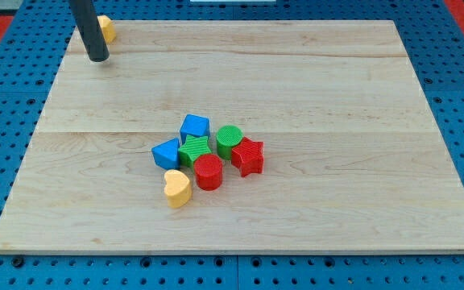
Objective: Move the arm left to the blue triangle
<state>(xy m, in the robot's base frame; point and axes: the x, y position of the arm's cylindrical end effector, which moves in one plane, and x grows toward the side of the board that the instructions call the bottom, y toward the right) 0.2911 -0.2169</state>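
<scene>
Centrally, the blue triangle (167,152) is sitting at the left end of a cluster, touching the green star (194,149). Well apart, my tip (98,58) is resting near the wooden board's (337,97) top-left corner, rod pointing straight down, just beside a yellow block (107,29). No claw: just a bare rod. Blue pegboard (457,97) is surrounding the board.

Blue triangle (166,153), blue cube (194,127), green star (194,150), red cylinder (209,171), yellow heart (176,188), pale wood board (337,97)
</scene>
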